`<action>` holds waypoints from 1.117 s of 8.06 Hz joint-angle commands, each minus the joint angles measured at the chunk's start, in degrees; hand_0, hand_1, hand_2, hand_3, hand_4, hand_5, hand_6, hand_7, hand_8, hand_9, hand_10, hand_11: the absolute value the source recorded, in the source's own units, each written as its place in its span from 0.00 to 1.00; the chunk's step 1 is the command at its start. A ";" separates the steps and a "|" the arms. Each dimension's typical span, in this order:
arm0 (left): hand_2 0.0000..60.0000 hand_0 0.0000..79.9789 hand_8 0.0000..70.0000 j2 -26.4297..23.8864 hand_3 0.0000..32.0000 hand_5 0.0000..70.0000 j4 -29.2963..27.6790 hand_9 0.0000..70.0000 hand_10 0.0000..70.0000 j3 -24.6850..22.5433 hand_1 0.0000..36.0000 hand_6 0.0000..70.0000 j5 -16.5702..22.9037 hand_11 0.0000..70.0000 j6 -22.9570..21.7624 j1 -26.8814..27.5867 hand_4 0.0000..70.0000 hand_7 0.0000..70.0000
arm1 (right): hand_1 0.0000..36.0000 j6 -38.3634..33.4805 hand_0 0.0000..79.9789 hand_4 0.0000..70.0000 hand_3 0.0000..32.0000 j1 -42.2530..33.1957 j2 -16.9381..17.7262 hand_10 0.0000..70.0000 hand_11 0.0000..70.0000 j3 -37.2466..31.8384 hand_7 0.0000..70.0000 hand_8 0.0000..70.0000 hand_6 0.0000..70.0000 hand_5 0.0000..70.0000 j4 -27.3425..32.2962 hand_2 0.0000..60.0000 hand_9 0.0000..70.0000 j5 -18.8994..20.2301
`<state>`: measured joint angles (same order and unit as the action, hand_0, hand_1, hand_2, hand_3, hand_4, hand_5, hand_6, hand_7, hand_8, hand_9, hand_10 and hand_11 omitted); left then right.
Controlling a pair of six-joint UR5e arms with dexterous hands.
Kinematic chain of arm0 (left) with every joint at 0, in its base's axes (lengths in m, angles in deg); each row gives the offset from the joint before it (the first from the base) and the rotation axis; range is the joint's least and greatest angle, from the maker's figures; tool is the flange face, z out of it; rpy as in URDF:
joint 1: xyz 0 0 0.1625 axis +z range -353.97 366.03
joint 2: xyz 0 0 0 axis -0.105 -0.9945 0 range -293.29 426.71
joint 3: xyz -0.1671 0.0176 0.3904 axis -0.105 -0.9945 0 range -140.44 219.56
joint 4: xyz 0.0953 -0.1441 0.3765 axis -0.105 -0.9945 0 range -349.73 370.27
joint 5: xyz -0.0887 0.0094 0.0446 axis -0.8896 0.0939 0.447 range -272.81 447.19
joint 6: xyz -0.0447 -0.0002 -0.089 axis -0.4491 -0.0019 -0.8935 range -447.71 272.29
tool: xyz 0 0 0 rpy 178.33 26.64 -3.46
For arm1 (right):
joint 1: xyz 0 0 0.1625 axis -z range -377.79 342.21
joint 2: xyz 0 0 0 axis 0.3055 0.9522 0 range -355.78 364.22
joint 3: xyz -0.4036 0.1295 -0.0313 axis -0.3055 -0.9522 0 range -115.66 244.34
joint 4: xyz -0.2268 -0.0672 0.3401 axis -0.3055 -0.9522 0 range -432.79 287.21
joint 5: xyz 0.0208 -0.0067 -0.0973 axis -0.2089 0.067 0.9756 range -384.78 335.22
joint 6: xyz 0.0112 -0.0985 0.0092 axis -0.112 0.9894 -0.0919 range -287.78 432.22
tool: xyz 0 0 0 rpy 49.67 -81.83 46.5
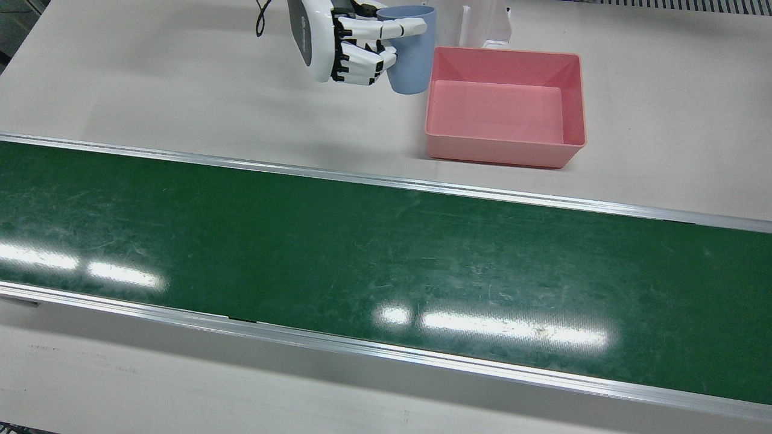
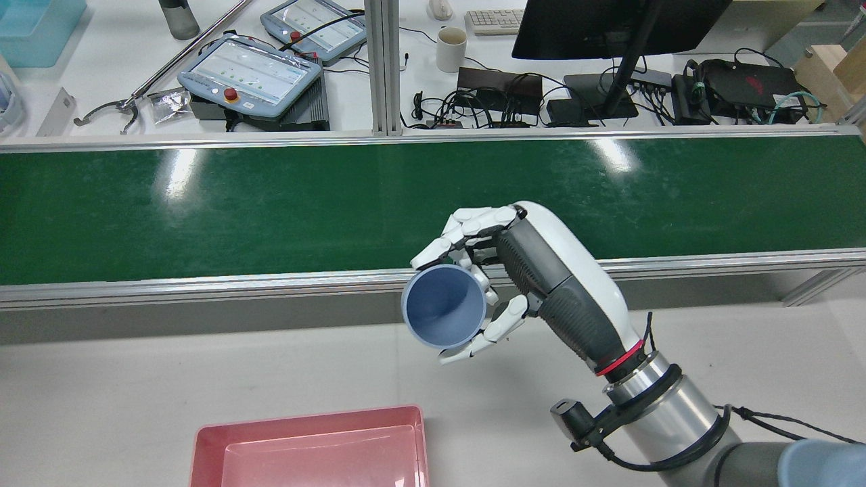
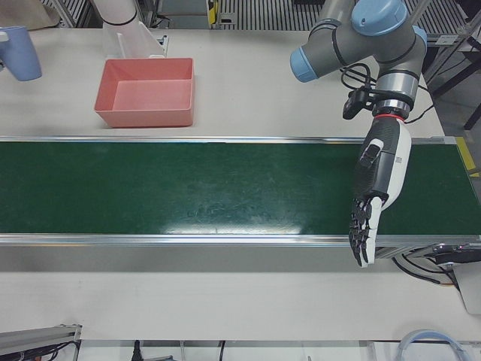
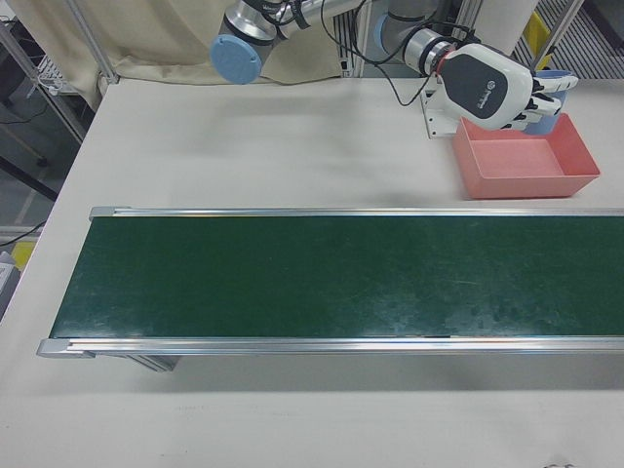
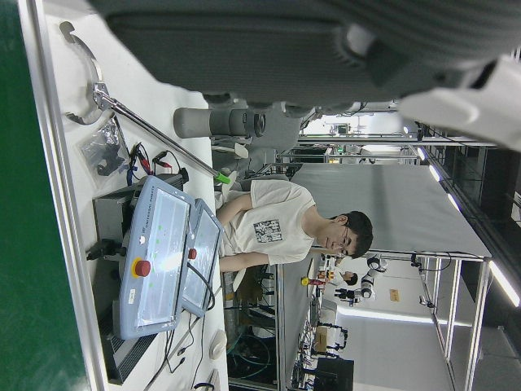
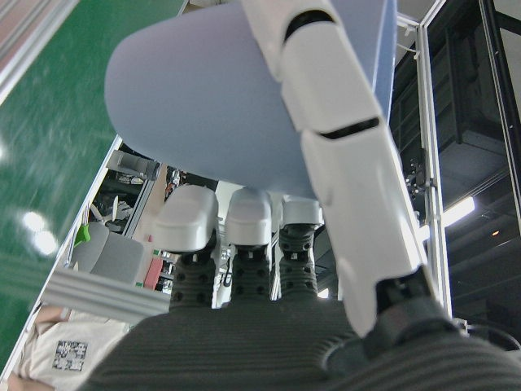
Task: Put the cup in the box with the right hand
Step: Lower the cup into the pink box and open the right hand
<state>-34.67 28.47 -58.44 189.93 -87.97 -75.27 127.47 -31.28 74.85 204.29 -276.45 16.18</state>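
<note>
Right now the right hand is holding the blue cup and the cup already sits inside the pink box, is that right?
Not quite. The right hand does hold the blue cup, but the front view shows the cup beside the pink box, outside its rim, and the box is empty.

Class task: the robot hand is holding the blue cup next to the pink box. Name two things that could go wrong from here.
1. The cup is still beside the box, not over it, so an early release would probably drop it onto the table.
2. The right robot hand grips only the cup's side, so lowering too early might knock its base against the box's near wall.
</note>
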 commanded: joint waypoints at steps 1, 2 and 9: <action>0.00 0.00 0.00 -0.04 0.00 0.00 0.00 0.00 0.00 0.09 0.00 0.00 0.00 0.00 0.00 0.00 0.00 0.00 | 1.00 12.15 1.00 0.76 0.00 12.14 -0.85 1.00 1.00 -3.70 1.00 1.00 0.77 0.47 12.99 1.00 1.00 -4.63; 0.00 0.00 0.00 -0.04 0.00 0.00 -0.09 0.00 0.00 0.09 0.00 0.00 0.00 0.00 0.00 0.00 0.00 0.00 | 1.00 11.90 1.00 0.84 0.00 12.61 -0.59 1.00 1.00 -4.85 1.00 1.00 0.77 0.46 13.71 1.00 1.00 -5.44; 0.00 0.00 0.00 -0.04 0.00 0.00 -0.09 0.00 0.00 0.09 0.00 0.00 0.00 0.00 0.00 0.09 0.00 0.00 | 0.08 6.63 0.69 0.74 0.24 11.39 -4.80 0.21 0.32 -15.05 0.61 0.24 0.12 0.09 14.34 0.00 0.31 -3.07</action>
<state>-34.71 28.38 -58.35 189.93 -87.97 -75.21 135.39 -19.20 71.17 191.25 -262.11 11.99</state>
